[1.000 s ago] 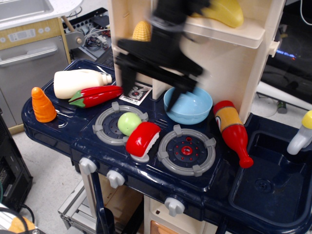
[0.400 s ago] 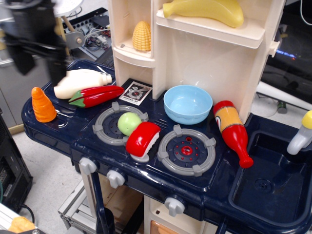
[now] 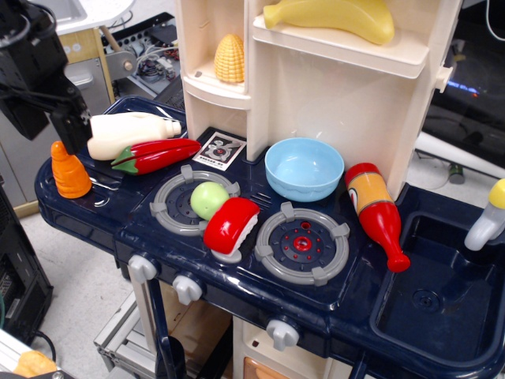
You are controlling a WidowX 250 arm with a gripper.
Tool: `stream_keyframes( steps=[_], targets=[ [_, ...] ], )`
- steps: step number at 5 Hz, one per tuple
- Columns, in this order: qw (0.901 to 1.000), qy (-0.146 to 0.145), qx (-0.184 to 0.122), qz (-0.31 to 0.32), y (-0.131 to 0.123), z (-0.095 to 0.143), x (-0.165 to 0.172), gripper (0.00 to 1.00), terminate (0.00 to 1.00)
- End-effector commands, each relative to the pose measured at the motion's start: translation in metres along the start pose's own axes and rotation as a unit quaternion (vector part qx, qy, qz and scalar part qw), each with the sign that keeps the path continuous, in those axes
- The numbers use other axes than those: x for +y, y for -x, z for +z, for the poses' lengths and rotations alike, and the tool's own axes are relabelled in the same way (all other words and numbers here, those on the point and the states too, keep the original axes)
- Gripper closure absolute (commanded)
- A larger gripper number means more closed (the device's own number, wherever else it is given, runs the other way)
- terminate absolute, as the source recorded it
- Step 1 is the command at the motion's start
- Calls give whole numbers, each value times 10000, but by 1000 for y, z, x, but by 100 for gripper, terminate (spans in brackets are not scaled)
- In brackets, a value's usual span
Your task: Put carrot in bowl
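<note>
The orange ridged carrot (image 3: 69, 170) stands upright on the far left corner of the dark-blue toy stove top (image 3: 118, 221). My black gripper (image 3: 49, 130) hangs just above and slightly left of it with its jaws apart and nothing between them. One finger (image 3: 72, 126) ends right over the carrot's tip. The light-blue bowl (image 3: 304, 170) sits empty at the back middle of the stove, far to the right of the gripper.
A white bottle (image 3: 130, 134) and a red chili pepper (image 3: 154, 154) lie just right of the carrot. A green ball (image 3: 209, 199) and a red sushi piece (image 3: 231, 225) sit on the left burner. A ketchup bottle (image 3: 379, 213) lies right of the bowl. Cream shelves (image 3: 316, 87) rise behind.
The gripper swept from above the bowl and the stove's middle to the far left, then came down over the carrot. No object has moved.
</note>
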State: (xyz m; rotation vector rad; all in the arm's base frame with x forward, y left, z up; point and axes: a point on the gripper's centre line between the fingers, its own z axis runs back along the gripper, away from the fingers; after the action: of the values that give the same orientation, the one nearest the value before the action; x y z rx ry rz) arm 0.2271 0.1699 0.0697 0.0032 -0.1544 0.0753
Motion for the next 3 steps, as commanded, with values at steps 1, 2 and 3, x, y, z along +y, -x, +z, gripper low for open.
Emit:
stream_keyframes(
  steps=[1,2,3],
  targets=[
    [9998,-61,-202,-60,1,-10,1,0,0],
    [9997,-101,-221,-30,3,-13,-5,100,0],
    [9999,-49,-127,-16,3,-7,-10,100,0]
  ],
)
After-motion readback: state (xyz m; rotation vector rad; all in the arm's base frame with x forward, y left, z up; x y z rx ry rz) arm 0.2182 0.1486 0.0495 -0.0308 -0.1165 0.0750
